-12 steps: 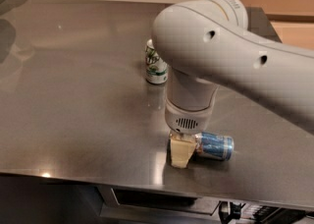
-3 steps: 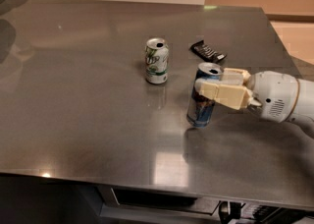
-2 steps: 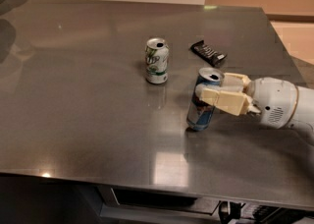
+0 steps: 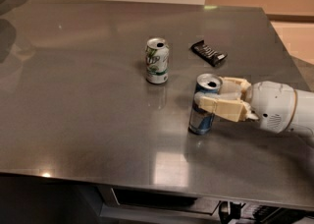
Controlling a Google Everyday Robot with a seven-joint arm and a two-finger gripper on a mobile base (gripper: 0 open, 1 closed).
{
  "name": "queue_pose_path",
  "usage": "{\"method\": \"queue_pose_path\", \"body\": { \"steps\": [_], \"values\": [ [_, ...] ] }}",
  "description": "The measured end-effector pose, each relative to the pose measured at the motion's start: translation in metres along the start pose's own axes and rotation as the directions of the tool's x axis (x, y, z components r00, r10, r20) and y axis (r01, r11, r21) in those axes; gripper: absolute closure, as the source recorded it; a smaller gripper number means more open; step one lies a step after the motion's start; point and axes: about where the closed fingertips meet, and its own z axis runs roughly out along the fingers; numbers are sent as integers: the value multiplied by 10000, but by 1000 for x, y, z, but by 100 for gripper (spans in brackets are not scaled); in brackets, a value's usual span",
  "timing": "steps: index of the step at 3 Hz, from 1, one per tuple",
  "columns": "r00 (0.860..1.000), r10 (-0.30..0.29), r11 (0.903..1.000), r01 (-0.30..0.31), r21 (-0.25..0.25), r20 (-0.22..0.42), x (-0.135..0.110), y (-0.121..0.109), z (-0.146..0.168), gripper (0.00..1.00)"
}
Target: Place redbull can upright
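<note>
redbull can point(image 4: 202, 106) standing right of centre on the table point(image 4: 73, 120), leaning slightly, base seemingly touching steel | gripper point(image 4: 210, 93) reaching in from right, fingers point(image 4: 223, 108) pinching its upper body | judging: squaring can vertical before spreading, then backing straight out | soda can point(image 4: 157, 61), snack bar point(image 4: 208, 52) sitting well behind

No text can be read. Green markings are seen on the white soda can point(image 4: 157, 61) and pale lettering on the dark wrapper point(image 4: 208, 52), neither legible. Nothing is legible on the redbull can point(image 4: 202, 119), which is clasped near its top by the gripper point(image 4: 212, 93), reaching in from the right.
</note>
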Motion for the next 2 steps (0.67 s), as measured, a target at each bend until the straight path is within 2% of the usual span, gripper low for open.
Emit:
{"method": "queue_pose_path", "body": {
  "steps": [2],
  "values": [
    [9996,-225,9997,226,59,-186,4,4,2,35]
  ]
}}
